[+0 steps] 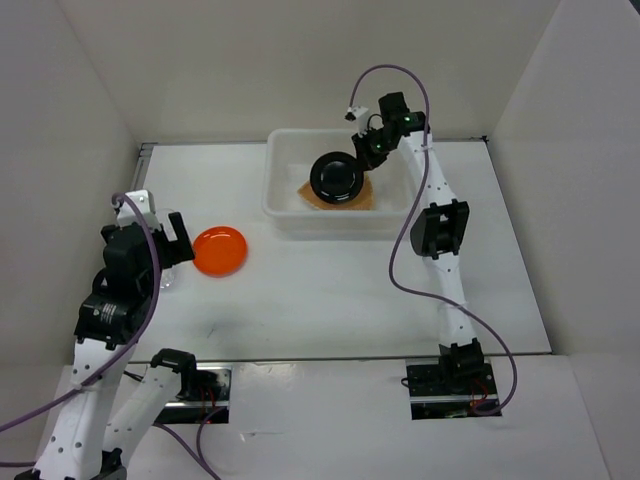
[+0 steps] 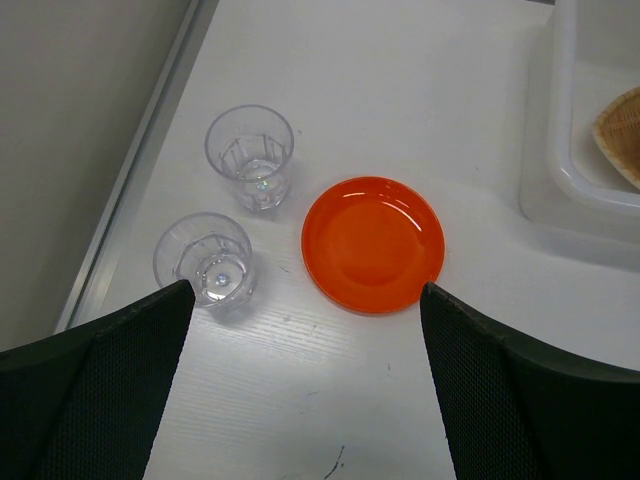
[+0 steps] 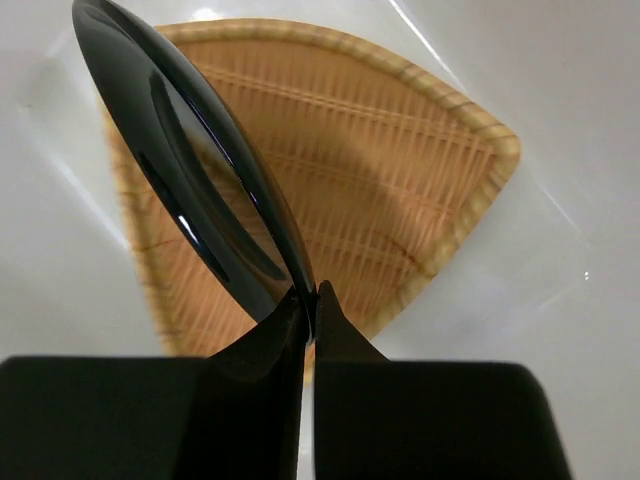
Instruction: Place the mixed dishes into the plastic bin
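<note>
Pinching the rim of the black plate (image 3: 190,170), the right gripper (image 3: 308,300) had its jaws shut tight on that edge and held the plate tipped up on its side. Directly beneath it lay the woven basket (image 3: 400,190), flat on the floor of the plastic bin (image 1: 330,222), which sat at the far side of the table (image 2: 400,80), right of the middle. From where I stood the plate hung above the basket, inside the bin's rim; whether it touched the weave I could not tell.

I judged the step in hand to be dropping the black plate into the bin. The next move would call for lowering it a little, tilting it flatter and parting the jaws so it settled on the basket rather than rolling off on its edge.

Over on the left, the left gripper (image 2: 305,287) hovered with its jaws spread wide, holding nothing. Under it the orange plate (image 2: 372,243) rested on the table, with two clear cups (image 2: 250,157) standing upright just beside it on its left, all outside the bin and waiting their turn.
</note>
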`<state>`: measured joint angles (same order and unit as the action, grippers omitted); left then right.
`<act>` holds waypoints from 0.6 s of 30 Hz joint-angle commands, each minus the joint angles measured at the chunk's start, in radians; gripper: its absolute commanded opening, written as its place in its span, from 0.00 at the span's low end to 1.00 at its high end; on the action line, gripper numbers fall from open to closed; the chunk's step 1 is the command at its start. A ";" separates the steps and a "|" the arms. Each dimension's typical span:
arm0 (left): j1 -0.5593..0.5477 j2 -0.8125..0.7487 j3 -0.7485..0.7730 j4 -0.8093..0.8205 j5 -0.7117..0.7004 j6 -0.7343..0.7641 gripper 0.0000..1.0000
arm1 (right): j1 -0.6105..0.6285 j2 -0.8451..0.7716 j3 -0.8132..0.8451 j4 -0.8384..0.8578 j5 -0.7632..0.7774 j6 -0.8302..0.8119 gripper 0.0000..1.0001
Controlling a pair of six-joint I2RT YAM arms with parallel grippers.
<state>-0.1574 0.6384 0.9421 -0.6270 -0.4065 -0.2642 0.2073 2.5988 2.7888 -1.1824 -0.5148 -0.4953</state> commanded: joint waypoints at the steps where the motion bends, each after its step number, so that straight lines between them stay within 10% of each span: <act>1: 0.007 0.013 -0.005 0.033 -0.015 -0.006 1.00 | 0.021 0.052 0.119 0.061 0.093 0.026 0.00; 7: 0.007 0.032 -0.005 0.033 -0.005 -0.006 1.00 | 0.021 0.148 0.214 0.023 0.183 0.026 0.01; 18: 0.007 0.106 -0.005 0.033 0.054 -0.006 1.00 | 0.021 0.187 0.344 -0.082 0.248 0.035 0.65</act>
<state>-0.1574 0.7513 0.9413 -0.6250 -0.3801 -0.2649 0.2203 2.8075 3.0879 -1.2205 -0.2874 -0.4683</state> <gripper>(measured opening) 1.000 0.641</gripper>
